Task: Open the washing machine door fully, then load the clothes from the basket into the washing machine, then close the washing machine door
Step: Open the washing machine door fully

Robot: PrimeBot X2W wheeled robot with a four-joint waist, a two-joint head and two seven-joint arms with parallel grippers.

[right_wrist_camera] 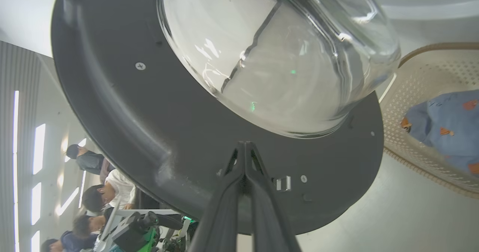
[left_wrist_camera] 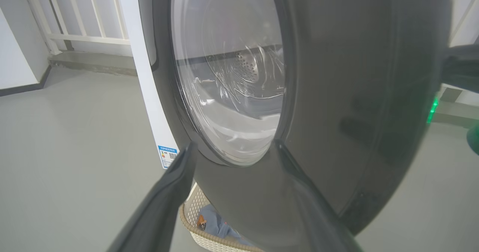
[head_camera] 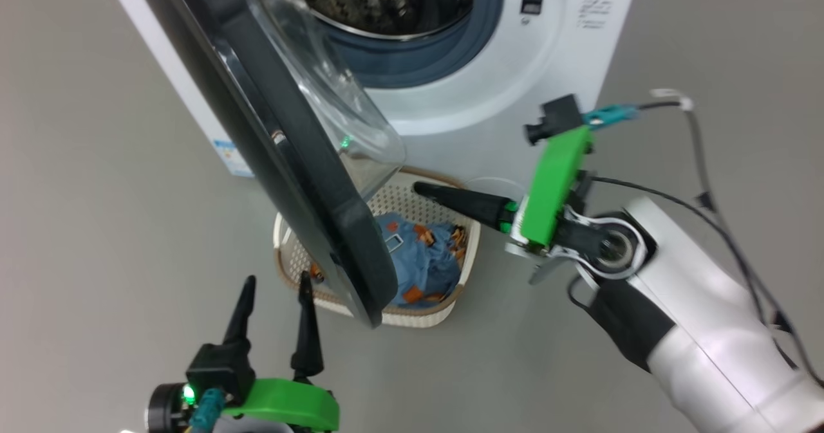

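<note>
The washing machine (head_camera: 496,92) stands at the top with its drum (head_camera: 386,2) showing. The washing machine door (head_camera: 290,182) is swung partway out, its black rim edge-on and its glass bowl (head_camera: 322,79) facing the machine. Under the door sits the basket (head_camera: 418,317) holding the clothes (head_camera: 418,259). My left gripper (head_camera: 275,283) is open on the door's outer side, near its lower edge; its fingers (left_wrist_camera: 176,181) frame the door's outer face (left_wrist_camera: 355,94). My right gripper (head_camera: 418,188) is shut and empty above the basket, pointing at the door's inner rim (right_wrist_camera: 149,132) just below the glass (right_wrist_camera: 280,64).
Grey floor (head_camera: 96,195) lies open on both sides of the machine. A blue label sticker (left_wrist_camera: 167,155) marks the machine's front panel. Past the door, several people (right_wrist_camera: 97,196) sit in the right wrist view. A white railing (left_wrist_camera: 75,20) stands behind the machine.
</note>
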